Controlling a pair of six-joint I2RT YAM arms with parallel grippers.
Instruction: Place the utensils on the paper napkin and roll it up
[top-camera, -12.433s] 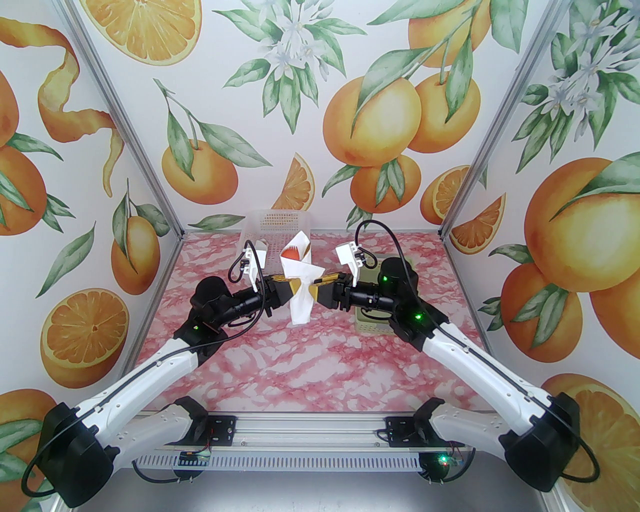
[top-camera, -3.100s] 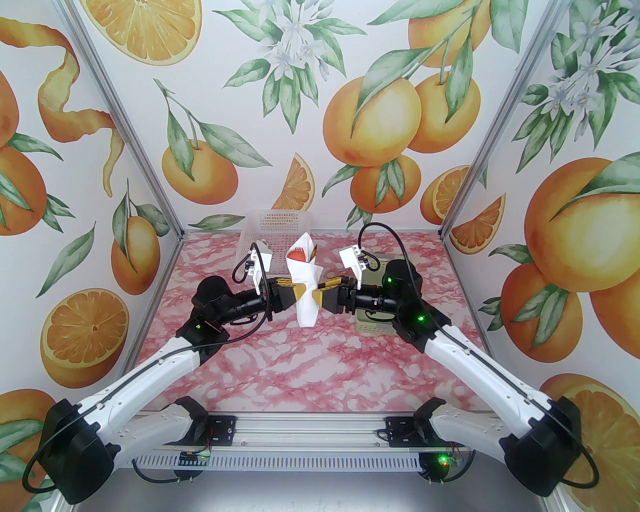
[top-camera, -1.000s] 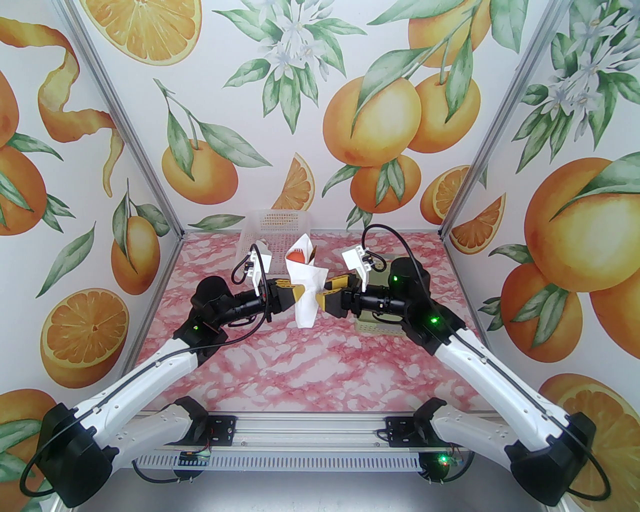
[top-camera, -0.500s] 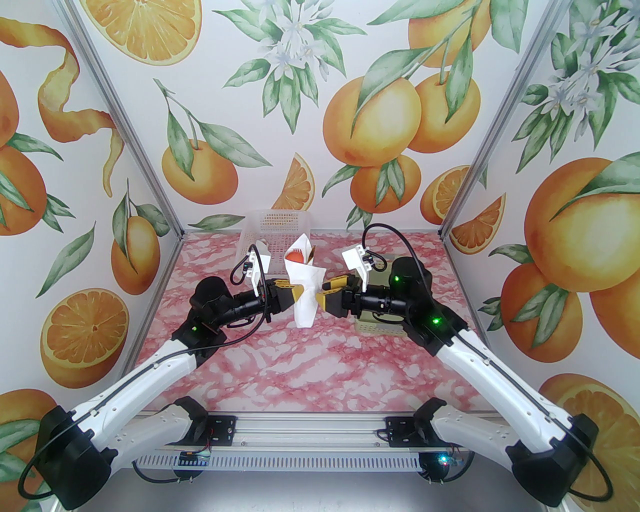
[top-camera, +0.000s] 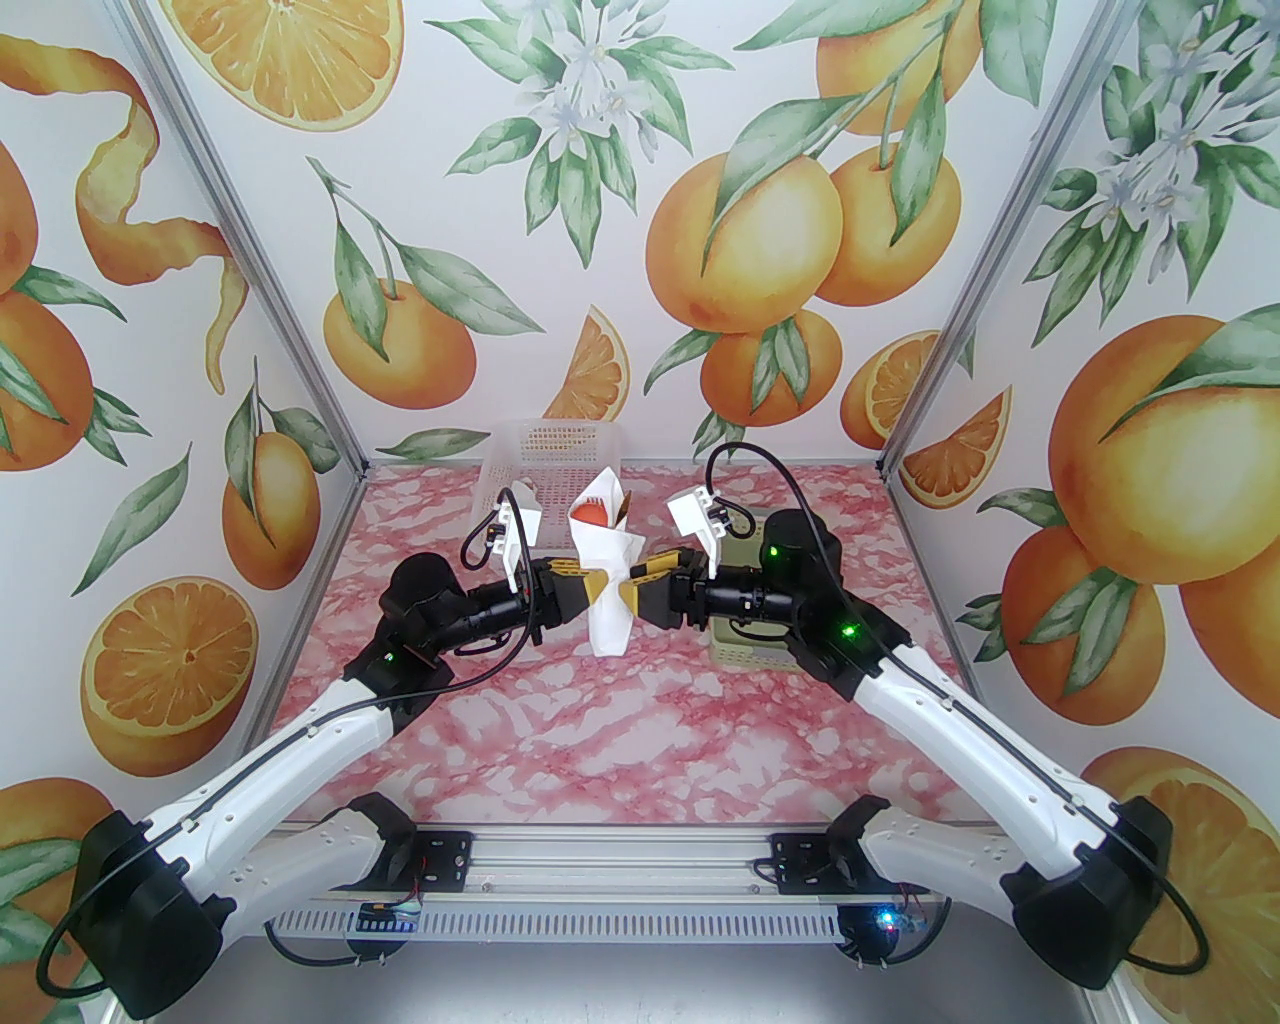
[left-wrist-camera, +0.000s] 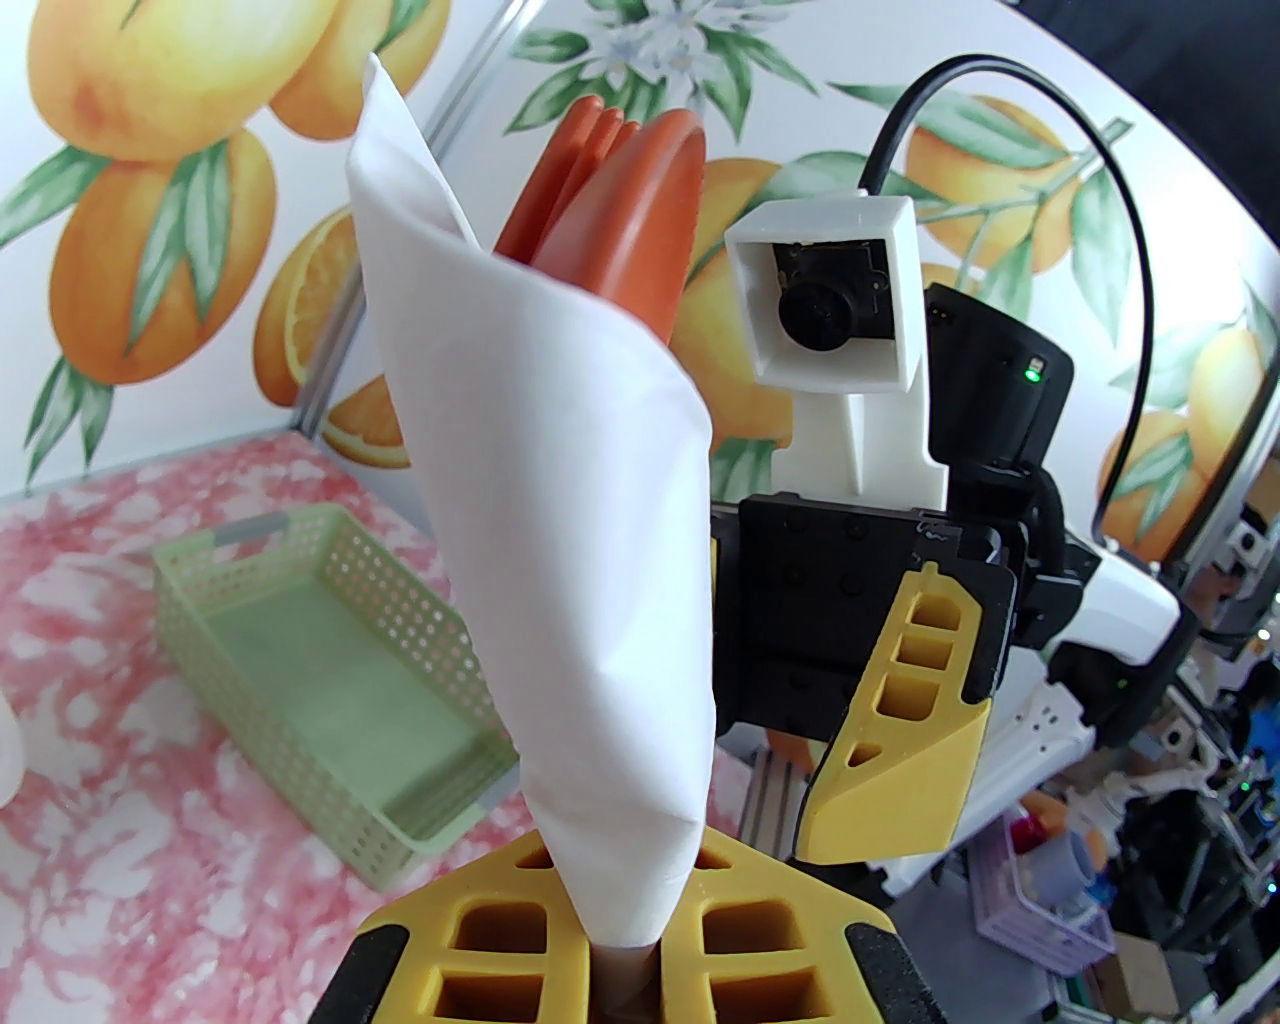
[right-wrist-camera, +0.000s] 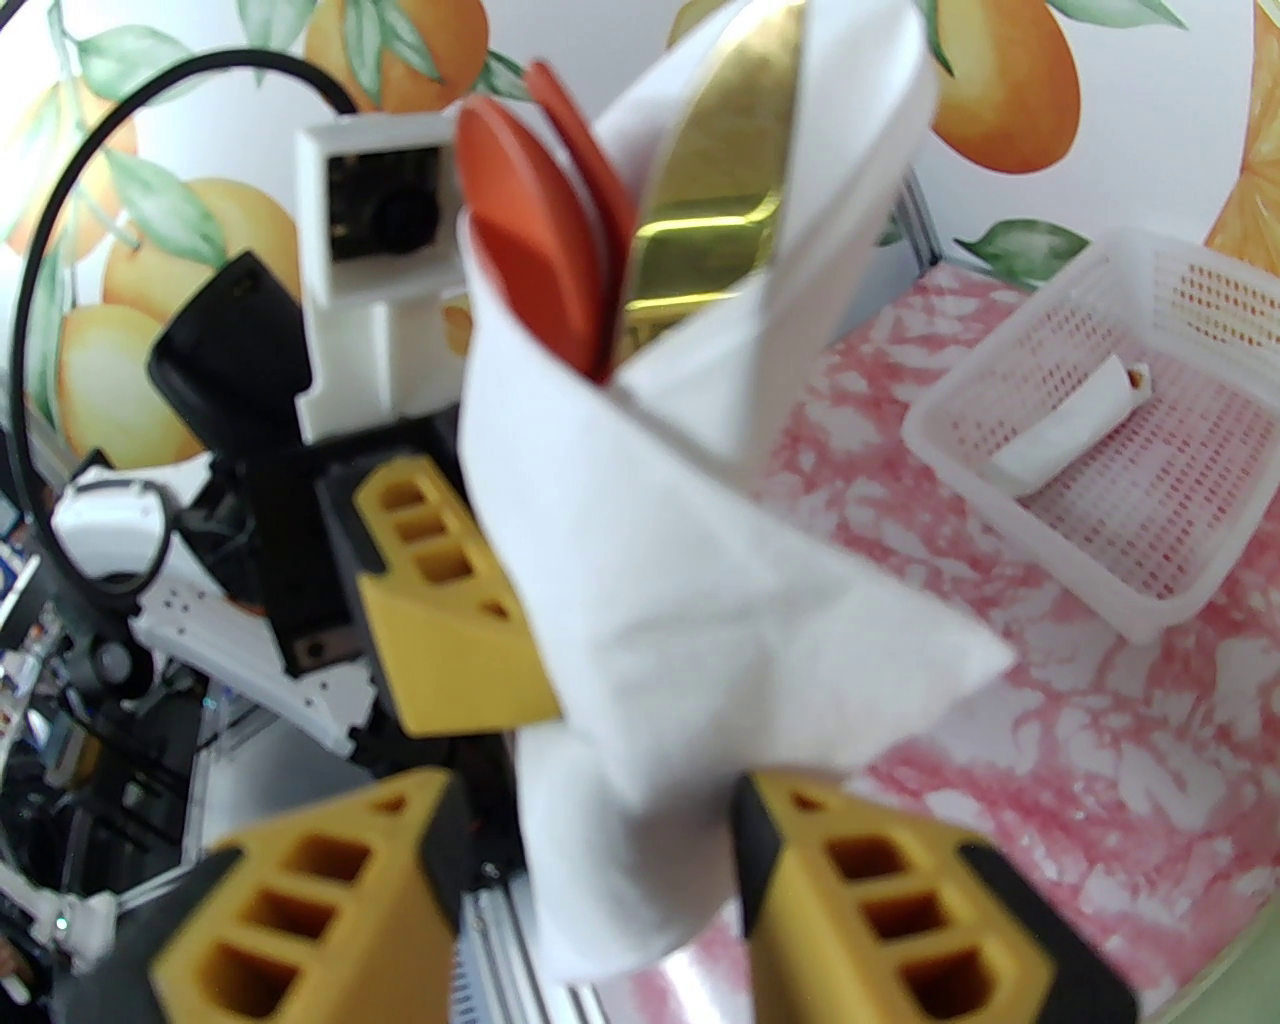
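Where the two arms meet over the middle of the pink marbled table (top-camera: 600, 740), the paper napkin (top-camera: 612, 625) stands upright as a white cone-shaped roll, wide end up and clear of the surface.

Left gripper (top-camera: 597, 585): jaws closed tight on the narrow lower end of the roll. In the left wrist view the paper (left-wrist-camera: 560, 500) runs down into the slit between the yellow fingers (left-wrist-camera: 480, 930), with no gap to either side.

Right gripper (top-camera: 632, 590): facing the left one from the opposite side. Its jaws stand part open astride the lower part of the roll (right-wrist-camera: 680, 560). One finger (right-wrist-camera: 330, 880) shows a clear gap to the paper. The other lies at the paper's edge (contact there cannot be confirmed).

Utensils: all three sit inside the roll, tips out of the open top.
- Red-orange spoon (top-camera: 590, 513), its bowl plain in both wrist views (left-wrist-camera: 660, 200) (right-wrist-camera: 520, 230).
- Orange fork (left-wrist-camera: 565, 170), pressed close against the spoon.
- Knife (top-camera: 622, 507), at the side of the opening; it appears dark from above and shows a gold sheen in the right wrist view (right-wrist-camera: 715, 150).

Surroundings: a white perforated basket (top-camera: 555, 445) stands at the back of the table with a slim white paper roll (right-wrist-camera: 1070, 425) lying in it. A green basket (top-camera: 745, 655) sits beneath the right arm.
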